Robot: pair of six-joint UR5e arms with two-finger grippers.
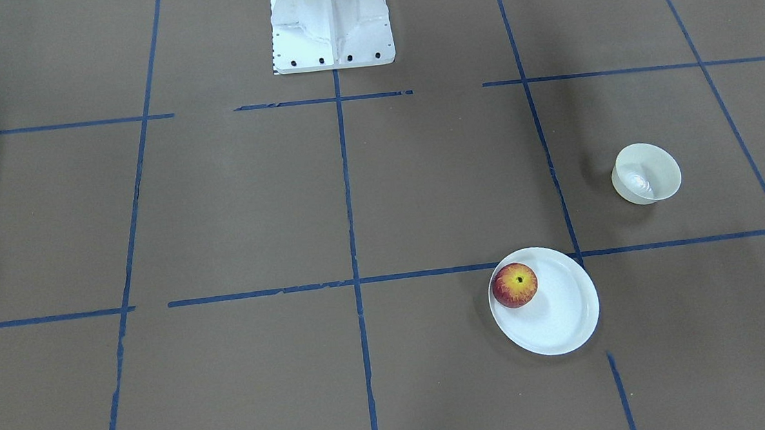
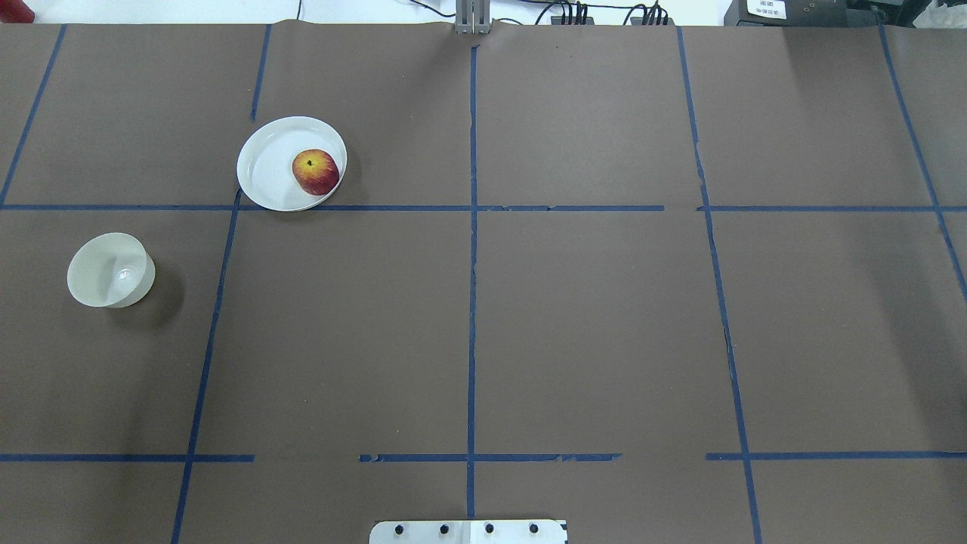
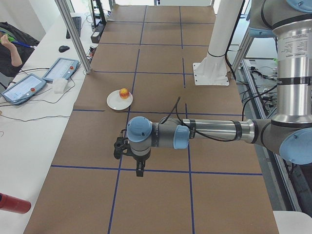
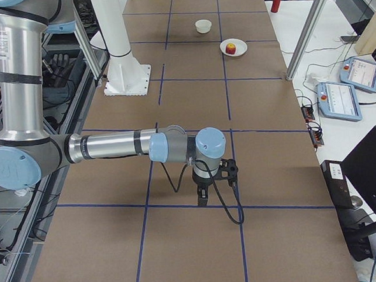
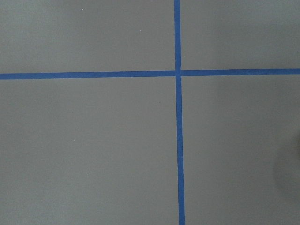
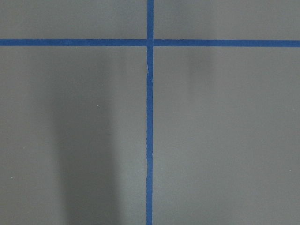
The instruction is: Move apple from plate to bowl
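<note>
The red apple [image 1: 515, 285] [image 2: 315, 171] sits on the white plate [image 1: 564, 313] [image 2: 268, 170], near the plate's edge. The empty off-white bowl [image 1: 645, 173] [image 2: 111, 270] stands apart from the plate, on the robot's left side of the table. Both also show far off in the right side view: apple [image 4: 231, 47], bowl [image 4: 203, 26]. My left gripper [image 3: 140, 169] shows only in the left side view, above the table well short of the plate. My right gripper [image 4: 202, 197] shows only in the right side view, far from the dishes. I cannot tell whether either is open or shut.
The white robot pedestal [image 1: 331, 22] [image 2: 468, 531] stands at the table's robot edge. Blue tape lines [image 2: 472, 264] grid the brown table. Both wrist views show only table and tape. A red can [image 3: 14, 204] lies off the table by the near end.
</note>
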